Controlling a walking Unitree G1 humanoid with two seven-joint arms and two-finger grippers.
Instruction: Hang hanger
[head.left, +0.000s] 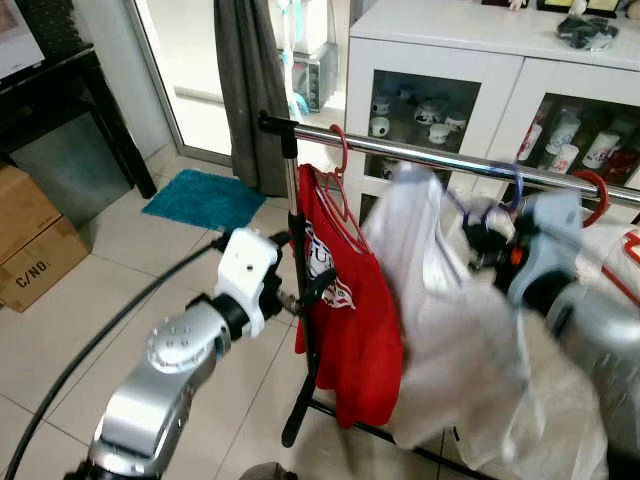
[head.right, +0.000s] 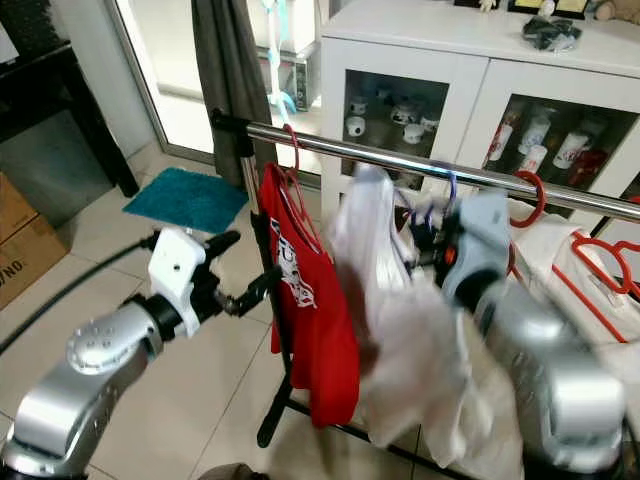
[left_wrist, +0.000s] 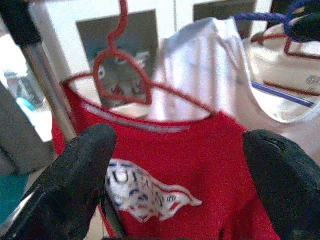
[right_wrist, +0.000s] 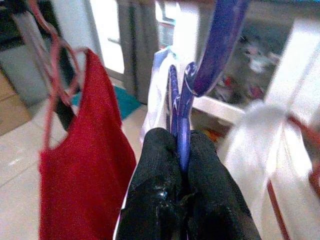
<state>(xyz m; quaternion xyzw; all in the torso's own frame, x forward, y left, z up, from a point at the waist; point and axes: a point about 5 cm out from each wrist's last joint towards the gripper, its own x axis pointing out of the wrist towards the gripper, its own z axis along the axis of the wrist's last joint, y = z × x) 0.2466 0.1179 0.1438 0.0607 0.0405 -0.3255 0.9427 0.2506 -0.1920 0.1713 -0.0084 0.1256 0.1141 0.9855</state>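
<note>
A chrome clothes rail (head.left: 430, 155) carries a red shirt (head.left: 350, 320) on a red hanger (head.left: 340, 165). To its right hangs a white shirt (head.left: 450, 330) on a blue hanger (right_wrist: 181, 125). My right gripper (right_wrist: 182, 150) is shut on that hanger's neck, just below the rail. The hanger's hook (right_wrist: 220, 45) curves up to the rail; I cannot tell if it rests on it. My left gripper (left_wrist: 180, 185) is open, level with the red shirt's chest print (left_wrist: 150, 192) and close to the rack's black post (head.left: 293, 200).
Behind the rail stands a white glass-door cabinet (head.left: 440, 60) with mugs. More red hangers (head.right: 600, 265) hang at the rail's right end. A grey curtain (head.left: 250, 80), a teal mat (head.left: 205, 197) and cardboard boxes (head.left: 30, 240) lie to the left on the tiled floor.
</note>
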